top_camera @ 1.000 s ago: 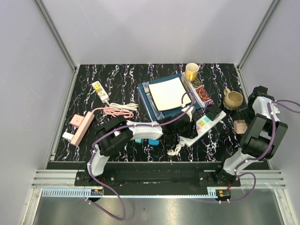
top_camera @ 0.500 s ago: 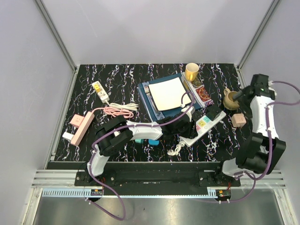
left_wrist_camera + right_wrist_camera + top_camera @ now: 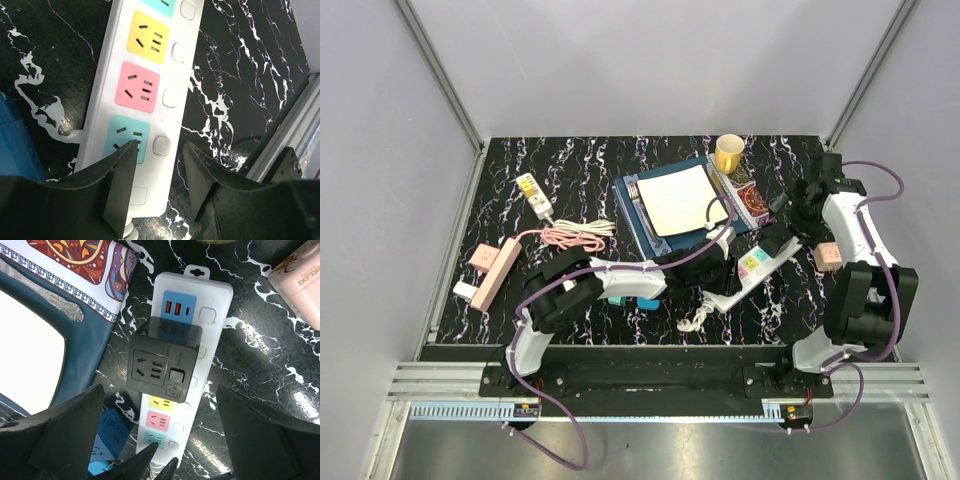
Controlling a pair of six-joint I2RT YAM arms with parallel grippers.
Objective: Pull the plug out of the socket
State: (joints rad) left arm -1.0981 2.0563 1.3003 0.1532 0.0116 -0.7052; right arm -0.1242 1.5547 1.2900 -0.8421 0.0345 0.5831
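A white power strip with coloured sockets lies right of centre, and a black plug block sits in its far half. In the right wrist view the plug stands on the strip. My right gripper hangs wide open above it, one finger on each side, touching nothing. It shows in the top view just beyond the plug. My left gripper is open over the strip's near end, one finger on the teal socket, the other past the strip's edge.
A white plate on a blue mat, a yellow cup and a pink box surround the strip. Blue cubes lie by the left arm. A pink strip, a small white strip and coiled cable lie left.
My right arm has swung in from the right edge, past the mug, and now hovers over the black plug. The left arm has not moved.
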